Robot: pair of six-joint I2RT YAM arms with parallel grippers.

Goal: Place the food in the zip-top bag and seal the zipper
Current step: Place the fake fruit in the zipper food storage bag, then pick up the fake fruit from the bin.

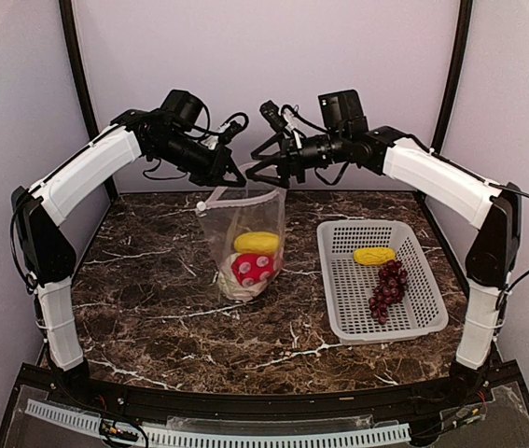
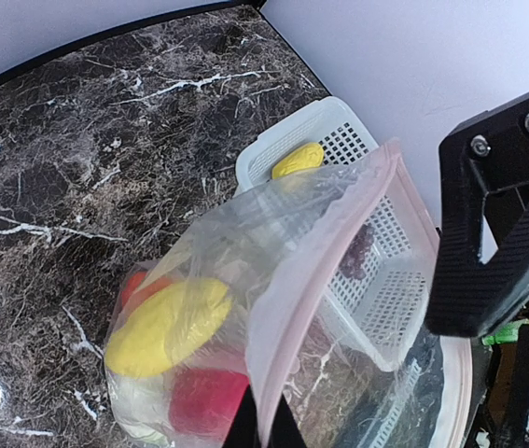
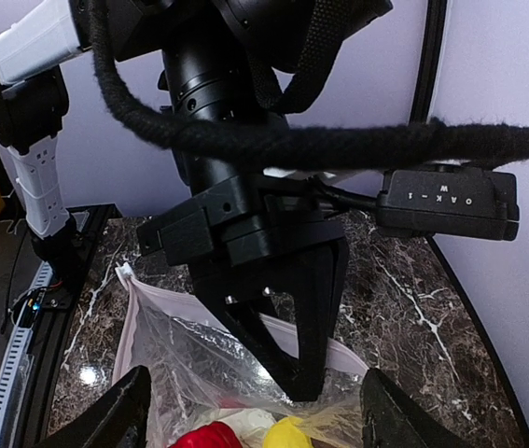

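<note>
Left gripper (image 2: 264,425) is pinching the zipper (image 2: 287,317); right gripper (image 3: 250,415) is gaping, empty. Top view alone is showing basket (image 1: 327,280) and grape bunch (image 1: 387,287) whole.

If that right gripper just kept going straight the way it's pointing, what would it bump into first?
Most likely the left gripper, facing it head-on and shut on the rim of the zip-top bag. The bag hangs just below that line, so it could brush first; depth is unclear.

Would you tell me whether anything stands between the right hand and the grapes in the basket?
Nothing visible does. The grapes lie uncovered in the basket, near a yellow piece; the open right hand hangs by the bag that the left hand pinches.
</note>
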